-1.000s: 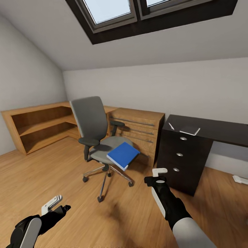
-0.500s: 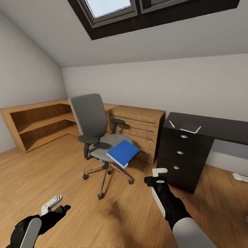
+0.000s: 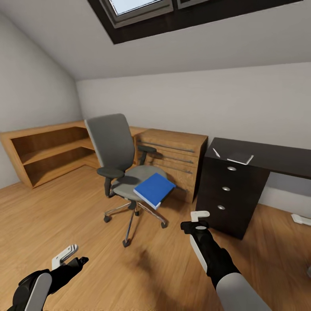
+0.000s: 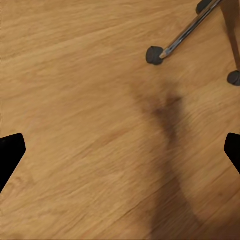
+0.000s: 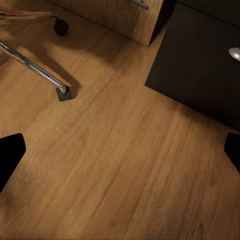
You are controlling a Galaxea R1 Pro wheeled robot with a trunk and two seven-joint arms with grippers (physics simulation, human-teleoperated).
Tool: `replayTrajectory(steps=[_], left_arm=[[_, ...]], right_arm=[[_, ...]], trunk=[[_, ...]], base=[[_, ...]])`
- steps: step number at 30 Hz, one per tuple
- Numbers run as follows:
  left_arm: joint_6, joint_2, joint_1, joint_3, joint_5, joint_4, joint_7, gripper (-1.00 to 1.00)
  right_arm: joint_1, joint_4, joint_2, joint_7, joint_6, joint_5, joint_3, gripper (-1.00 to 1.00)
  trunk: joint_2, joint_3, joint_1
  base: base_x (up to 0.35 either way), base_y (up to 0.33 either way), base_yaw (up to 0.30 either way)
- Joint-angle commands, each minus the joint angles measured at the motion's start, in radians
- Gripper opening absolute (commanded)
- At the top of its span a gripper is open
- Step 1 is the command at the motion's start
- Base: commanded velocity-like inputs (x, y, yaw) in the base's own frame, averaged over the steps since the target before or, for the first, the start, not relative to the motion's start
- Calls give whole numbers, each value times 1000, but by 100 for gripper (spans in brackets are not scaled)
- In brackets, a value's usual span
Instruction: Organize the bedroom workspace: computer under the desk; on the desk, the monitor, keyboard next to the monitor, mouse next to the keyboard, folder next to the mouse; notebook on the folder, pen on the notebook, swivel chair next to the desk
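Bedroom, plank floor point(image 3: 65, 216), sloped ceiling with skylight point(image 3: 142, 8).

Chair point(image 3: 116, 160): centre of room, left of the dresser point(image 3: 172, 160), well apart from the desk.

Folder point(image 3: 154, 190): blue, lying on the chair seat, overhanging its near right edge.

Desk point(image 3: 276, 157): far right, black top over a three-drawer unit point(image 3: 229, 194).

Notebook point(image 3: 240, 158): on the desk's left end, above the drawers.

Pen point(image 3: 216, 153): on the desk, just left of the notebook.

Shelf unit point(image 3: 47, 151): far left, along the wall.

Left gripper point(image 3: 69, 255): near left, over bare floor, fingers spread wide, holding nothing.

Right gripper point(image 3: 196, 220): near centre-right, over floor before the drawers, fingers spread wide, holding nothing.
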Motion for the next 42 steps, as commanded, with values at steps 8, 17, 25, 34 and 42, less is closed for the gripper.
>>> replayTrajectory(steps=[8,17,25,34,42], left_arm=[[8,0,-1,26,14,-17,11,100],[11,-7,-1,97,19,-66,11,100],[11,-7,-1,105,20,-75,11,100],[11,-8,-1,106,20,-75,11,100],[11,-8,-1,106,20,-76,11,100]], right_arm=[[-1,-2,0,2,7,1,2,100],[-1,-2,-3,12,1,-2,0,100],[-1,-1,-2,70,-1,-6,-2,100],[-1,-3,-1,119,-35,-53,-6,100],[-1,-5,-2,147,-58,-171,-5,100]], trunk=[[0,-14,0],[0,-19,0],[-56,-45,30],[-119,-73,65],[-175,-98,96]], base=[[0,0,0],[0,0,0],[0,0,0],[0,0,0],[0,0,0]])
